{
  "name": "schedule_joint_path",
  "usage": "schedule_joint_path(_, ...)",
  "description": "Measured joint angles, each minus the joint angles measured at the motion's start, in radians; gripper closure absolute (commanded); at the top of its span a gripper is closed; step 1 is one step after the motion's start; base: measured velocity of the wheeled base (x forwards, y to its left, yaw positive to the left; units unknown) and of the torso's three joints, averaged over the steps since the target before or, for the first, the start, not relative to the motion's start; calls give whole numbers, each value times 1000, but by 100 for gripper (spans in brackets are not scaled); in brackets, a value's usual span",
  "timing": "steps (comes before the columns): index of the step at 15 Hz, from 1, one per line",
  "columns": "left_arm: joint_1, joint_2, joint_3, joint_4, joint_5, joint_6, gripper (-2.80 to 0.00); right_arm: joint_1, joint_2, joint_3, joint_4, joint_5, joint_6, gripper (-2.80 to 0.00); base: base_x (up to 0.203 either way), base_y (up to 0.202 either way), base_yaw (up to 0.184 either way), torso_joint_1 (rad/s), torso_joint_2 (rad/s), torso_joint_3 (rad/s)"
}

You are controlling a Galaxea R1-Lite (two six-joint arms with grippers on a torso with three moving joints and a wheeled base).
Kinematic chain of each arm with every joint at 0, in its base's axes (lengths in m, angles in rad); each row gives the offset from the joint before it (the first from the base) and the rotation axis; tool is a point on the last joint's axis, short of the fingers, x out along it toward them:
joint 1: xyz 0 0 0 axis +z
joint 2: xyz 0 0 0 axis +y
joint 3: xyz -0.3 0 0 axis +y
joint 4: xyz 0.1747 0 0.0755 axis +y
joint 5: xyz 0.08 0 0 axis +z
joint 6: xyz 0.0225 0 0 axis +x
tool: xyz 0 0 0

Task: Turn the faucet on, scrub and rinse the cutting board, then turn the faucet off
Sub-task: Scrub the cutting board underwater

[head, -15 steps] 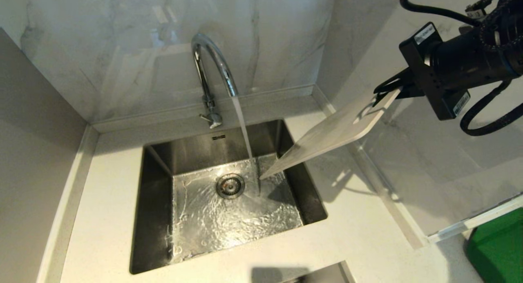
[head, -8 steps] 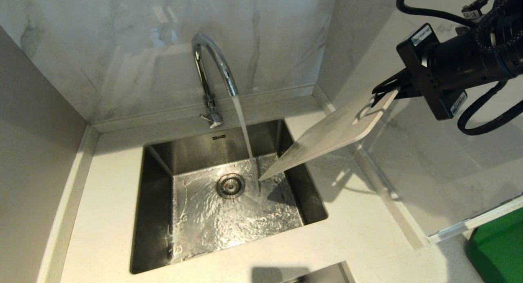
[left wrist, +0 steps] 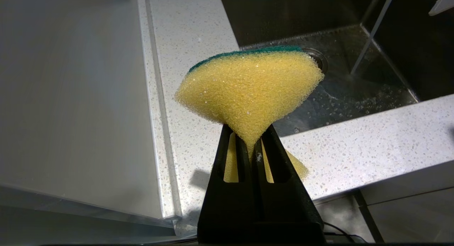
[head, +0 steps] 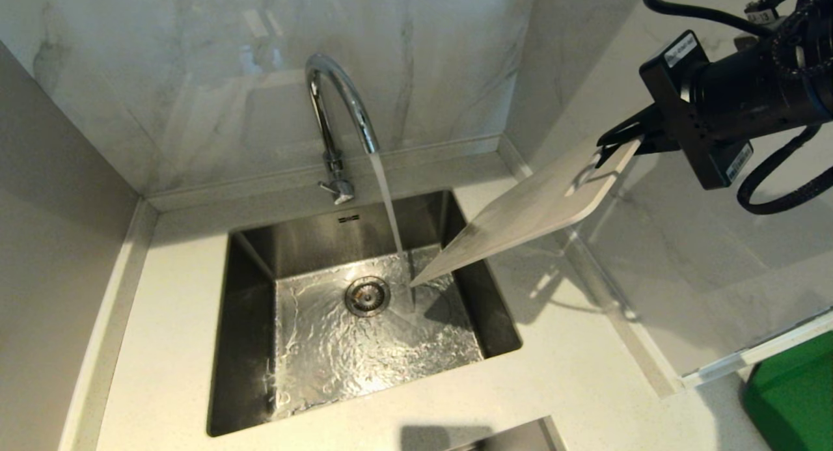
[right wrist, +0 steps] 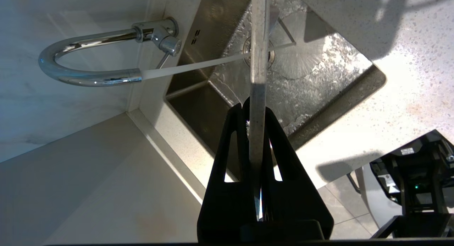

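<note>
Presently the faucet (head: pixel 338 112) is running, its stream falling into the steel sink (head: pixel 250 347) just beside the drain (head: pixel 367 295). The right gripper (head: pixel 615 148) is raised over the counter (head: pixel 586 379) to the right of the sink, its fingers pinching the handle end of the cutting board (head: pixel 520 223). The board is held clear of the counter and slopes down toward the sink, its lower corner over the basin, close against the stream; actual contact with the water cannot be confirmed. In the right wrist view the board (right wrist: pixel 258 79) appears edge-on between the fingers. The left gripper (left wrist: pixel 252 146) sits outside the head view, near the sink's front counter edge, fingers pressed together on a yellow-and-green sponge (left wrist: pixel 248 86).
</note>
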Motion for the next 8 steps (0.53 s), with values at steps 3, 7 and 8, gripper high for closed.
schedule_joint_path(3, 0, 0, 0, 0, 0, 0, 0, 0, 10, 1, -10, 18, 1, 0, 0, 0, 0, 0, 0, 0)
schedule_joint_path(7, 0, 0, 0, 0, 0, 0, 0, -1, 38, 1, -60, 149, 8, 0, 0, 0, 0, 0, 0, 0)
schedule_joint_path(8, 0, 0, 0, 0, 0, 0, 0, -1, 48, 1, -78, 186, 9, 0, 0, 0, 0, 0, 0, 0)
